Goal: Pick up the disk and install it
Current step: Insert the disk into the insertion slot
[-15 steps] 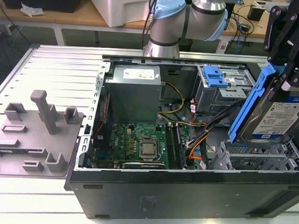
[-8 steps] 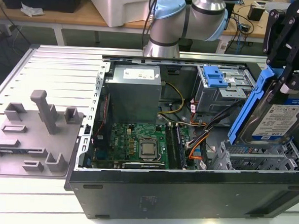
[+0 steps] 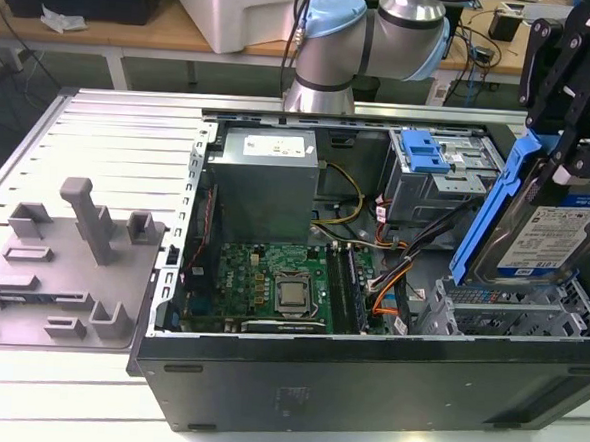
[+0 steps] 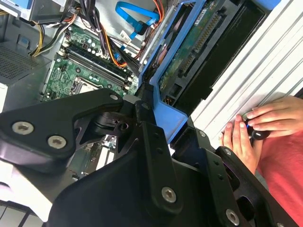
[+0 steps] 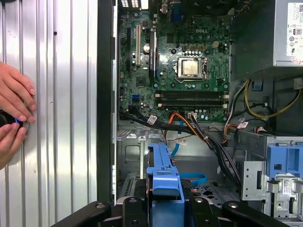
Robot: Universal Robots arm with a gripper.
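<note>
The gripper (image 3: 562, 147) is closed on the upper end of the disk (image 3: 537, 231). The disk hangs steeply tilted, its long axis near upright. Its lower end is just above the metal drive bay (image 3: 500, 316), at the computer case's (image 3: 365, 386) near corner on the exterior view's right.

an open black computer case (image 3: 365, 386) lies on the ribbed metal bench (image 3: 130, 141). inside, a green motherboard (image 3: 272, 275) with its cpu socket (image 3: 292, 295) sits just beside a grey power-supply box (image 3: 265, 184). a blue bracket (image 3: 424, 151) tops the metal drive cage (image 3: 417, 193). a grey moulded fixture (image 3: 72, 258) rests at the exterior view's left.
</note>
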